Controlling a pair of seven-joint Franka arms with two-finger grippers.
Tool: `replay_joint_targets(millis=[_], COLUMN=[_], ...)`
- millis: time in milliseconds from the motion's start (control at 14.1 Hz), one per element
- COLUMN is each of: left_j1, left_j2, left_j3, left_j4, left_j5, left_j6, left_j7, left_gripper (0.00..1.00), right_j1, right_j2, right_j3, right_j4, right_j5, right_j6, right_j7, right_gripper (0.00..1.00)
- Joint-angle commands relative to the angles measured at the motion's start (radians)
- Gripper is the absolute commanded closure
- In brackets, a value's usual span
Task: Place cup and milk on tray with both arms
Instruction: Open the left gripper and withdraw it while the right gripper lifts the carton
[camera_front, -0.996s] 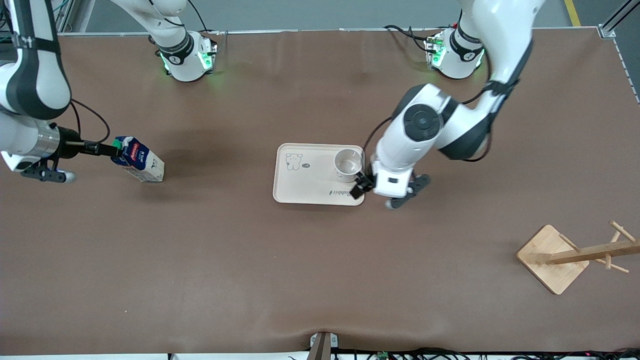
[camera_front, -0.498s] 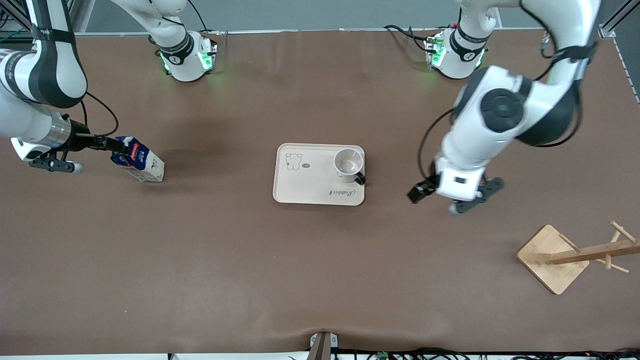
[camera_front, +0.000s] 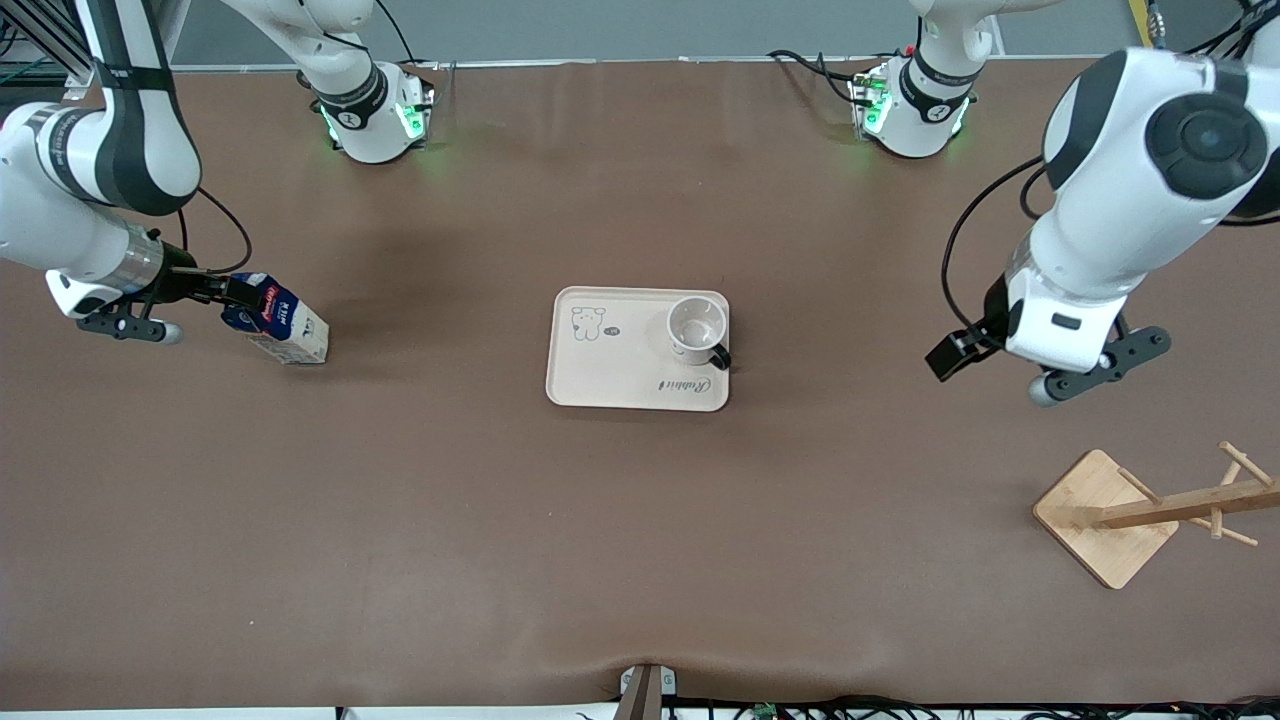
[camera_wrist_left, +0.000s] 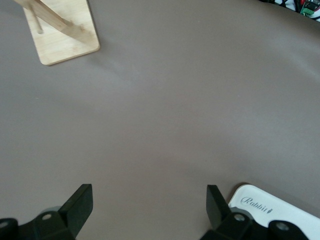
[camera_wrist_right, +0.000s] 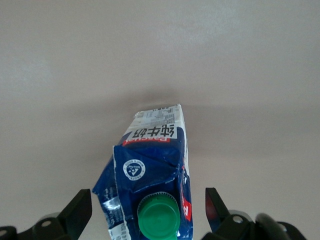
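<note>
The white cup (camera_front: 697, 327) stands on the cream tray (camera_front: 610, 372), at the tray's end toward the left arm. My left gripper (camera_front: 950, 355) is open and empty over bare table, well away from the tray toward the left arm's end. In the left wrist view my left gripper (camera_wrist_left: 149, 206) has nothing in it, and a tray corner (camera_wrist_left: 280, 210) shows. The blue and white milk (camera_front: 285, 325) stands on the table toward the right arm's end. My right gripper (camera_front: 232, 292) is open at its top. In the right wrist view my right gripper (camera_wrist_right: 149, 207) straddles the milk (camera_wrist_right: 150, 165), with gaps on both sides.
A wooden rack with a square base (camera_front: 1105, 515) lies toward the left arm's end, nearer the front camera; it also shows in the left wrist view (camera_wrist_left: 62, 30). Brown table (camera_front: 640, 540) lies between the milk and the tray.
My left gripper let go of the cup's handle and swung away from the tray toward the left arm's end. The cup stays on the tray. My right gripper shifted slightly at the milk's top.
</note>
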Motion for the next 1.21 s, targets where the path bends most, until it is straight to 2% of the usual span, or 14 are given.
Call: replay_joint_targets(millis=[0,71,213,356,427,569,783,925,1138], left_j1=[0.011,0.008,0.006,0.008,0.014,0.015,0.034,0.017,-0.029], left_j2=[-0.049,-0.078,-0.127,-0.176,-0.198,-0.245,-0.284,-0.305,-0.327], left_j3=[0.028,0.056,0.09,0.13,0.153,0.206,0.211,0.267,0.294], left_j4=[0.002,0.0,-0.005,-0.003,-0.002,-0.008,-0.014,-0.026,-0.044], left_j5=[0.009,0.002,-0.003,-0.032,-0.067,-0.119,-0.123,-0.124,-0.123], left_j6=[-0.067,-0.087,-0.117,-0.16,-0.185,-0.24,-0.288,-0.311,-0.316], left_j7=[0.109,0.155,0.23,0.321,0.365,0.447,0.51,0.556,0.562], left_gripper=[0.0,0.0,0.0,0.0,0.0,0.0,0.0,0.0,0.0], right_j1=[-0.02,-0.02,-0.02,-0.028,-0.031,-0.02,0.05,0.14,0.338], right_j2=[-0.058,-0.058,-0.057,-0.054,-0.054,-0.058,-0.048,-0.037,-0.002], right_j3=[0.014,0.015,0.014,0.014,0.015,0.02,0.023,0.023,0.023], right_j4=[-0.062,-0.067,-0.068,-0.068,-0.065,-0.044,0.107,0.212,0.327], right_j5=[-0.005,-0.005,0.002,0.009,0.011,0.025,0.026,0.04,0.045], right_j6=[0.019,0.017,0.005,0.004,0.004,0.004,-0.089,-0.176,-0.207], right_j7=[-0.015,-0.016,-0.033,-0.071,-0.077,-0.078,-0.065,0.005,0.267], right_gripper=[0.0,0.09,0.5,0.95,1.0,1.0,1.0,1.0,1.0])
